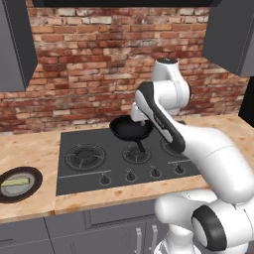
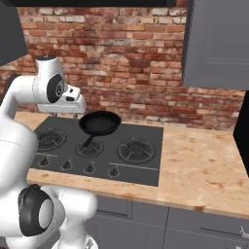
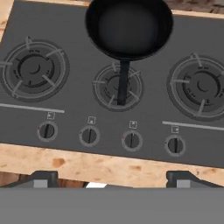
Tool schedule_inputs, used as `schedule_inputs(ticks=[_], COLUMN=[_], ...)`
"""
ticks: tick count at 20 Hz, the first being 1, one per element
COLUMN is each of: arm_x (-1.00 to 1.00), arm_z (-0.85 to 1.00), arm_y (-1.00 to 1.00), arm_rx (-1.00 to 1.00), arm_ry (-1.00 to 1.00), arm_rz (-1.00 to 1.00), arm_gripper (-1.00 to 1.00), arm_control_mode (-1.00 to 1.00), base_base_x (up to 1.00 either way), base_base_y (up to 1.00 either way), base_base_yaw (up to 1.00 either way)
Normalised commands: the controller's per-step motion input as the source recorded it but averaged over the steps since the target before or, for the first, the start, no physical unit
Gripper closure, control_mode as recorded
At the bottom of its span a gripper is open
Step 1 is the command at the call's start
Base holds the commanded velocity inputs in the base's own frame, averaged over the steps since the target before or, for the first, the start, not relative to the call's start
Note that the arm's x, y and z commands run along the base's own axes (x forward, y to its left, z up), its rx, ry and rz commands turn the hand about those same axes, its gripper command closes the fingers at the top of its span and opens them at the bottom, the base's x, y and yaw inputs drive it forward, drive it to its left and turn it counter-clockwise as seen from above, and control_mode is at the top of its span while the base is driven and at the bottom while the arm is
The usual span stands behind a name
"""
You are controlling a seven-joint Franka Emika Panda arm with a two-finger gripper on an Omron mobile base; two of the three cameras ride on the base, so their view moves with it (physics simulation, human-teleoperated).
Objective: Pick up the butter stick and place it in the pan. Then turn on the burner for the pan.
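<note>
Base views flank the stove [image 1: 124,158]; hand view seemingly looks straight down.

Empty pan [image 3: 129,27] above four stove knobs [image 3: 89,136]

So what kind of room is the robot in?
It looks like a kitchen. There is a black stove with burners and a row of knobs set into a wooden counter, a black pan sitting on the stove, and grey cabinets on a brick wall.

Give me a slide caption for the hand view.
Empty black pan on the cooktop, handle over the middle burner, four knobs below.
</note>
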Motion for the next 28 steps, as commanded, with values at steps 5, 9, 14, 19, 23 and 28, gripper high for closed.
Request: schedule_inputs(ticks=[5, 9, 14, 19, 23, 28], arm_x=[0.0, 0.0, 0.0, -0.04, -0.02, 0.0], arm_z=[-0.08, -0.05, -0.1, -0.15, -0.17, -0.1], arm_y=[0.31, 0.38, 0.38, 0.32, 0.37, 0.39], arm_rx=[0.0, 0.0, 0.0, 0.0, 0.0, 0.0], arm_ry=[0.0, 0.0, 0.01, 0.0, 0.01, 0.01], arm_rz=[0.03, 0.05, 0.11, 0.12, 0.11, 0.1], arm_gripper=[-1.0, -1.0, -1.0, -1.0, -1.0, -1.0], arm_control_mode=[-1.0, -1.0, -1.0, -1.0, -1.0, -1.0], base_base_x=[0.0, 0.0, 0.0, 0.0, 0.0, 0.0], base_base_y=[0.0, 0.0, 0.0, 0.0, 0.0, 0.0], base_base_yaw=[0.0, 0.0, 0.0, 0.0, 0.0, 0.0])
